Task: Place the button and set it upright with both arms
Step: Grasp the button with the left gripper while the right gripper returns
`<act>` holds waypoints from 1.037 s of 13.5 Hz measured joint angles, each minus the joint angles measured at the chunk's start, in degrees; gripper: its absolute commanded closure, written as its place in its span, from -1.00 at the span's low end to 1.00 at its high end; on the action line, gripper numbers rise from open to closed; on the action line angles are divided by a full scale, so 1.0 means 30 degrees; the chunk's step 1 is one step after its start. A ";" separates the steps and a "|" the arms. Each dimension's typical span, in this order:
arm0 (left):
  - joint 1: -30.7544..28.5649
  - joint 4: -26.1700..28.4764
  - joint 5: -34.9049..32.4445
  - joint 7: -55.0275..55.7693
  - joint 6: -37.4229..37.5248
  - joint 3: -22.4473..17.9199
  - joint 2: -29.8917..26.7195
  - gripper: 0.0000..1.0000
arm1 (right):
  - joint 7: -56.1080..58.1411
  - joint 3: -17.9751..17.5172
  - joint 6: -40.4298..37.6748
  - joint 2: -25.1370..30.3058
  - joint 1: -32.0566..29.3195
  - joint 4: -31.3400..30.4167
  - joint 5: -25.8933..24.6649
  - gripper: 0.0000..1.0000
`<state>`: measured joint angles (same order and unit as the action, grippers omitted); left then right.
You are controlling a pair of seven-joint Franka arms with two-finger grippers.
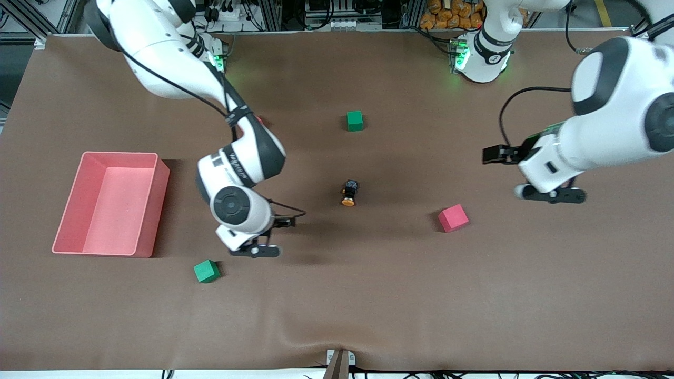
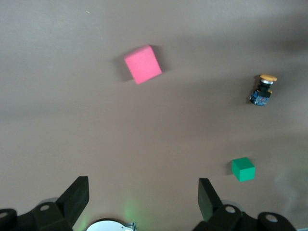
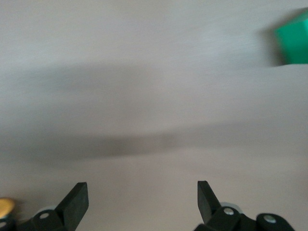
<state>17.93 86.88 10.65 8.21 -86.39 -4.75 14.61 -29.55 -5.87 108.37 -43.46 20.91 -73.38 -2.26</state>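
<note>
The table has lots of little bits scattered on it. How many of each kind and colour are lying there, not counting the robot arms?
Green cubes: 2
Red cubes: 2
Orange-capped button: 1
Pink bin: 1
Total: 6

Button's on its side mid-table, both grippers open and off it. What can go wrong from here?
1. The button is tiny and lies tipped, orange cap toward the front camera; a closing pinch may roll it away rather than seat it.
2. The right gripper hangs over the table beside a green cube; a low sweep could knock it.
3. The left gripper would likely pass a red cube on its way in.
</note>
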 measured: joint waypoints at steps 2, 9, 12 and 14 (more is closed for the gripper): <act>0.1191 -0.0556 0.0005 0.1205 -0.0151 0.0020 0.0845 -1.00 | 0.0336 0.0018 -0.0003 0.1202 -0.1113 -0.1526 -0.0367 -1.00; 0.4640 -0.2283 0.0865 0.4138 -0.3619 0.0152 0.4669 -1.00 | 0.4829 0.0049 -0.0101 0.7629 -0.4611 -0.8278 -0.0451 -1.00; 0.5644 -0.3332 0.1334 0.4174 -0.4107 0.0239 0.6518 -1.00 | 0.7340 0.0055 -0.0093 0.9816 -0.5901 -1.0447 -0.0452 -1.00; 0.6304 -0.3625 0.1456 0.4647 -0.4947 0.0274 0.7361 -1.00 | 0.8940 0.0051 -0.0088 1.0956 -0.6408 -1.1416 -0.0454 -1.00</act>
<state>36.84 76.01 15.02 22.15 -101.23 -3.93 36.69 -2.73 -5.72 108.10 -10.60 1.69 -107.63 -3.62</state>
